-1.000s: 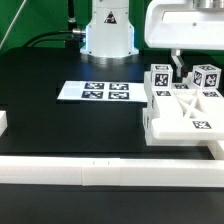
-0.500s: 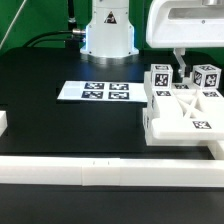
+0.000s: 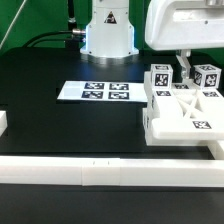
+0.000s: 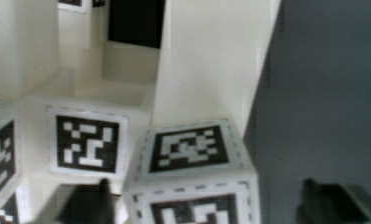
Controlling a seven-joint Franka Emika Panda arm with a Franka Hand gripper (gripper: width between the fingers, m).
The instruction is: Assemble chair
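Observation:
The chair's white tagged parts sit grouped at the exterior view's right: an X-braced frame [image 3: 188,108] with two tagged cubes [image 3: 160,78] [image 3: 207,76] behind it. My gripper [image 3: 185,68] hangs over the right cube, one finger in the gap between the cubes. In the wrist view the gripper [image 4: 203,203] is open. Its dark fingertips [image 4: 97,200] stand on either side of a tagged white part [image 4: 191,150], and the other fingertip is clear of it over the dark table. A second tagged face [image 4: 84,140] lies beside it. I hold nothing.
The marker board [image 3: 95,91] lies flat at mid table. A long low white border rail [image 3: 100,170] runs along the front and turns up the right side. A small white block [image 3: 3,122] sits at the left edge. The robot base [image 3: 108,30] stands behind.
My gripper has turned in place, above the right cube. The parts have not moved.

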